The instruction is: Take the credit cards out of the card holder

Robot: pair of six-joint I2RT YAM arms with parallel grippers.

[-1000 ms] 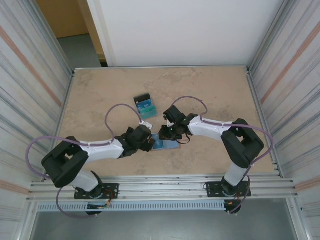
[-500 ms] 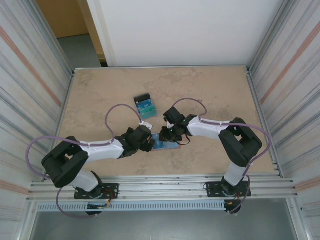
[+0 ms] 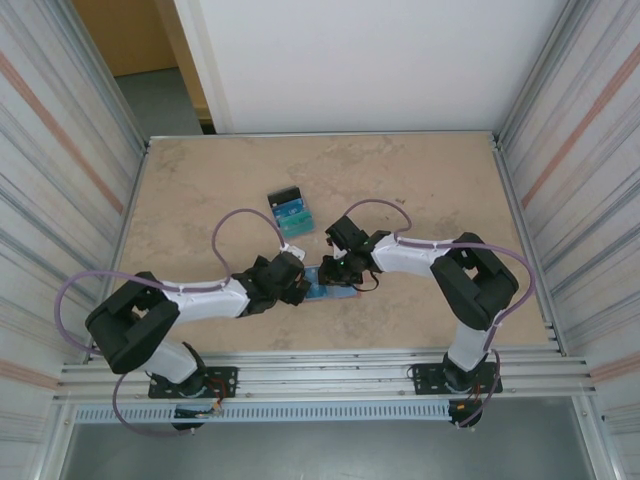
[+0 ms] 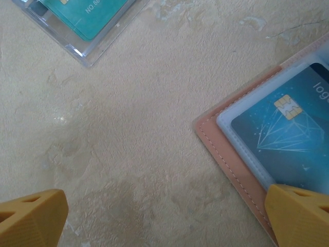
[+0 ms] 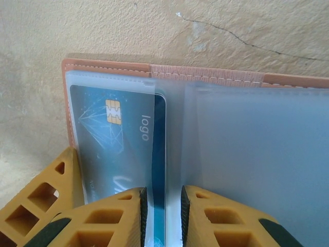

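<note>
Salmon-pink card holder (image 3: 338, 293) lies open and flat on the table (image 3: 420, 180), close to the near edge, about mid-width, btwn the two wrists. A blue card (image 5: 115, 149) w/ a gold chip sits in its left clear sleeve; the right sleeve looks cloudy, contents can't be made out.

Right gripper (image 5: 163, 218) is down on the holder at the fold, jaws narrow w/ just a slim gap. The blue card's long edge and the sleeve's edge run into that gap. Can't tell whether they are pinched or only straddled.

Left gripper (image 4: 164, 216) hangs low over bare table beside the holder's stitched edge, jaws spread wide, nothing btwn them. One yellow fingertip (image 4: 300, 213) overlaps the holder's edge by the card; contact or not, can't tell.

A clear case (image 3: 290, 212) w/ a teal card (image 4: 87, 15) on top lies further from the near edge, towards the table's middle, apart from the holder.
</note>
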